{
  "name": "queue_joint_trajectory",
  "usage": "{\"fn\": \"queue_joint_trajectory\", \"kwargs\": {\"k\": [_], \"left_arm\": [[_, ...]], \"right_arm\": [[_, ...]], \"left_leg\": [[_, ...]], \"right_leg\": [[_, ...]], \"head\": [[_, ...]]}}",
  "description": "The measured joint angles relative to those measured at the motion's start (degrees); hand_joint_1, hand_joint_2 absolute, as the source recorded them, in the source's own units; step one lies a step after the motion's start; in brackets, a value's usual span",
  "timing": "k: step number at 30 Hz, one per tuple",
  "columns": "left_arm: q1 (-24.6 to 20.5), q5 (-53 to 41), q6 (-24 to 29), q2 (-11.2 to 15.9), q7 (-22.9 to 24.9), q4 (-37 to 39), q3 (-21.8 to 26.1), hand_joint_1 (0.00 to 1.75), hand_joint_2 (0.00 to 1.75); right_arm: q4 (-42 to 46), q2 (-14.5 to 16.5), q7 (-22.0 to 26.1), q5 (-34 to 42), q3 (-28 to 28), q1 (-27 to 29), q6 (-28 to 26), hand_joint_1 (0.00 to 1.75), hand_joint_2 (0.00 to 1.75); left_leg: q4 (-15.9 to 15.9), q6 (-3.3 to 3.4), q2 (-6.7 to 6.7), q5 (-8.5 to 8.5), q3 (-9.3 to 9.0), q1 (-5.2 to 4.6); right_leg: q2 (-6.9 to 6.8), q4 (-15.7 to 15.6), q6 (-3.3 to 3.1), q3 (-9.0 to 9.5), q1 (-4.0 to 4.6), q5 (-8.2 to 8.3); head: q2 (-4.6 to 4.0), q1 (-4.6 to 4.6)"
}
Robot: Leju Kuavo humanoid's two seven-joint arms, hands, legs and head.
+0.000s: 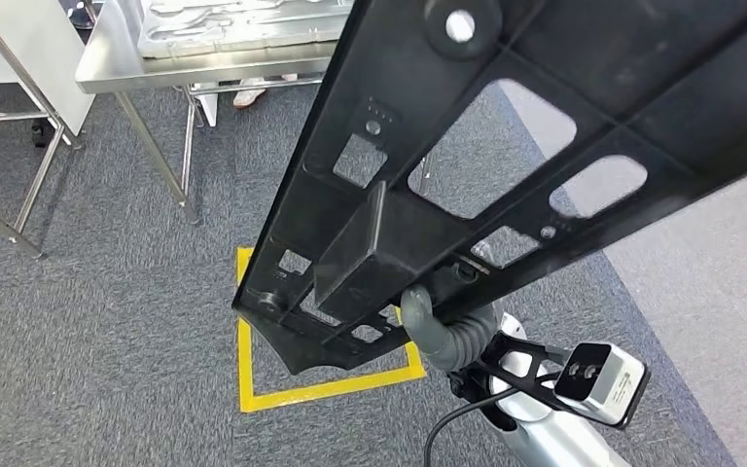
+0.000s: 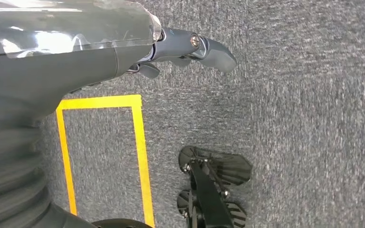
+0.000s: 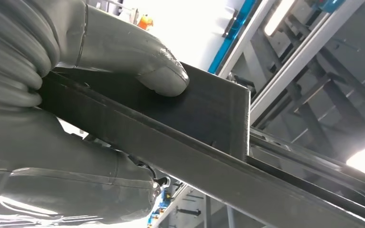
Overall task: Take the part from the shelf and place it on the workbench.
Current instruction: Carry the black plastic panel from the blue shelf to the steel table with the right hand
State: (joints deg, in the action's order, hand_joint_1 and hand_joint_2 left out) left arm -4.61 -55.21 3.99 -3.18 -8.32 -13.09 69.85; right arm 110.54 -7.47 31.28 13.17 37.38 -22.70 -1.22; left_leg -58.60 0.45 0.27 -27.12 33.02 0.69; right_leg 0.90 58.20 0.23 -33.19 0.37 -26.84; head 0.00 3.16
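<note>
right robot hand gripping part, long axis tilted up-forward

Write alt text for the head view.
A long black plastic frame part with cut-out openings fills the view, held from below by the robot's right hand. Under it lie grey carpet, a yellow tape square and a steel workbench.

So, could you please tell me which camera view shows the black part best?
The head view: the long black perforated part spans the frame, with the right hand gripping its lower end. The right wrist view shows just a close-up section of it under the thumb. The left wrist view shows carpet instead.
</note>
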Motion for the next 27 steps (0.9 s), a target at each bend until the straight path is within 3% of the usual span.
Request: {"fn": "queue_joint_trajectory", "kwargs": {"k": [2,3,5,6,7,8,9,11,12,14,16,18,19,21,22,23,24,26,27], "left_arm": [[0.0,0.0,0.0,0.0,0.0,0.0,0.0,0.00,1.75],[-0.1,0.0,0.0,0.0,0.0,0.0,0.0,0.00,1.75],[-0.1,0.0,0.0,0.0,-0.1,0.0,0.0,0.00,1.75],[-0.1,0.0,0.0,0.0,-0.1,0.0,0.0,0.00,1.75],[-0.1,0.0,0.0,0.0,-0.1,0.0,0.0,0.00,1.75],[0.0,0.0,0.0,0.0,0.0,0.0,0.0,0.00,1.75],[0.0,0.0,0.1,0.0,0.0,0.0,0.0,0.00,1.75],[-0.1,-0.1,0.1,0.0,0.0,0.0,0.0,0.00,1.75],[-0.1,-0.1,0.0,0.0,0.0,0.0,0.0,0.00,1.75],[-0.3,-0.2,0.0,0.0,-0.1,0.0,0.0,0.00,1.75],[-0.4,-0.2,0.0,0.0,-0.1,0.0,0.0,0.00,1.75],[-0.5,-0.3,0.0,0.1,-0.2,0.0,0.0,0.00,1.75],[-0.5,-0.3,0.0,0.1,-0.3,0.0,0.0,0.00,1.75],[-0.4,-0.3,0.0,0.1,-0.3,0.0,0.0,0.00,1.75],[-0.2,-0.2,0.0,0.2,-0.3,0.0,0.0,0.00,1.75],[-0.1,-0.2,0.0,0.2,-0.3,0.0,0.1,0.00,1.75],[0.0,-0.2,0.0,0.2,-0.3,0.0,0.1,0.00,1.75],[0.0,-0.1,0.0,0.2,-0.3,0.0,0.1,0.00,1.75],[0.0,-0.1,0.0,0.2,-0.3,0.0,0.1,0.00,1.75]], "right_arm": [[0.2,0.0,0.0,0.0,0.0,0.0,0.0,1.75,1.75],[0.4,0.0,0.0,0.0,0.0,0.0,0.0,1.75,1.75],[0.5,0.0,0.0,0.0,0.0,0.1,0.0,1.75,1.75],[0.5,0.0,0.0,0.0,0.0,0.2,0.0,1.75,1.75],[0.5,-0.1,0.0,0.0,0.0,0.3,0.0,1.75,1.75],[0.5,-0.1,0.0,0.0,0.0,0.3,-0.1,1.75,1.75],[0.5,-0.1,0.0,0.1,0.0,0.2,-0.1,1.75,1.75],[0.5,-0.1,-0.1,0.4,-0.1,-0.2,-0.2,1.75,1.75],[0.5,-0.1,-0.2,0.6,-0.1,-0.4,-0.2,1.75,1.75],[0.5,-0.2,-0.4,0.9,-0.1,-0.8,-0.5,1.75,1.75],[0.5,-0.4,-0.6,1.1,-0.2,-0.9,-0.7,1.75,1.75],[0.6,-0.5,-0.6,1.2,-0.2,-1.1,-0.9,1.75,1.75],[0.6,-0.5,-0.6,1.2,-0.2,-1.1,-0.9,1.75,1.75],[0.6,-0.6,-0.6,1.3,-0.2,-1.1,-1.0,1.75,1.75],[0.6,-0.6,-0.6,1.4,-0.1,-1.1,-1.0,1.75,1.75],[0.5,-0.7,-0.6,1.5,-0.1,-1.2,-1.1,1.75,1.75],[0.4,-0.8,-0.6,1.7,-0.1,-1.4,-1.3,1.75,1.75],[0.3,-0.9,-0.7,2.3,0.0,-1.9,-1.7,1.75,1.75],[0.2,-1.0,-0.7,2.6,0.0,-2.2,-1.9,1.75,1.75]], "left_leg": [[0.4,0.63,0.02,-0.01,-0.48,0.22],[0.6,0.89,0.04,-0.06,-0.77,0.36],[0.6,1.17,0.07,-0.38,-1.11,0.38],[0.6,1.18,0.07,-0.58,-1.27,0.37],[0.6,1.14,0.06,-0.81,-1.50,0.37],[0.6,1.05,0.04,-1.10,-1.86,0.37],[0.6,0.93,0.02,-1.43,-2.36,0.37],[0.7,0.54,-0.02,-2.19,-3.26,0.32],[0.8,0.27,-0.02,-2.50,-3.51,0.28],[1.1,-0.36,0.07,-2.86,-3.80,0.23],[1.5,-0.97,0.17,-3.19,-4.28,0.24],[-0.9,-1.42,0.15,-4.55,-3.44,0.24],[-4.1,-1.57,0.12,-5.87,-1.79,0.33],[-12.3,-1.86,0.11,-8.43,3.17,0.33],[-14.9,-1.93,0.11,-8.49,5.25,0.34],[-15.4,-1.93,0.11,-7.28,6.32,0.33],[-13.5,-1.85,0.11,-4.91,6.23,0.33],[-6.1,-1.39,0.08,0.40,3.87,0.25],[-2.9,-1.05,0.06,1.72,2.62,0.12]], "right_leg": [[-0.12,1.4,0.63,-0.37,-0.07,-0.97],[-0.21,3.7,0.97,-1.45,-0.18,-2.18],[-0.38,11.4,1.50,-5.65,-0.51,-5.29],[-0.45,15.0,1.69,-7.90,-0.67,-6.23],[-0.52,16.8,1.78,-9.35,-0.79,-6.08],[-0.57,16.1,1.77,-9.55,-0.86,-4.63],[-0.62,13.2,1.65,-8.55,-0.91,-2.22],[-0.75,5.1,1.16,-5.04,-0.75,2.14],[-0.80,2.3,0.87,-3.77,-0.56,3.01],[-0.78,0.7,0.30,-2.94,-0.16,2.57],[-0.65,0.0,-0.26,-2.53,-0.29,2.33],[-0.66,-0.8,-0.89,-1.54,-0.59,2.11],[-0.70,-1.1,-1.21,-1.05,-0.63,1.90],[-0.67,-1.1,-1.67,-0.31,-0.40,1.23],[-0.59,-1.1,-1.77,0.14,-0.28,0.84],[-0.49,-1.1,-1.79,0.69,-0.19,0.41],[-0.37,-1.1,-1.75,1.35,-0.13,-0.06],[-0.24,-1.0,-1.51,2.69,0.00,-1.10],[-0.17,-0.9,-1.27,3.07,0.09,-1.56]], "head": [[0.00,-0.01],[0.00,-0.01],[0.00,-0.01],[0.00,-0.01],[0.00,-0.01],[0.00,-0.01],[0.00,-0.01],[0.00,-0.01],[0.00,-0.01],[0.00,-0.01],[0.00,-0.01],[0.00,0.01],[0.00,0.01],[0.00,0.01],[0.00,0.01],[0.00,0.01],[0.00,0.01],[0.00,0.01],[0.00,0.01]]}}
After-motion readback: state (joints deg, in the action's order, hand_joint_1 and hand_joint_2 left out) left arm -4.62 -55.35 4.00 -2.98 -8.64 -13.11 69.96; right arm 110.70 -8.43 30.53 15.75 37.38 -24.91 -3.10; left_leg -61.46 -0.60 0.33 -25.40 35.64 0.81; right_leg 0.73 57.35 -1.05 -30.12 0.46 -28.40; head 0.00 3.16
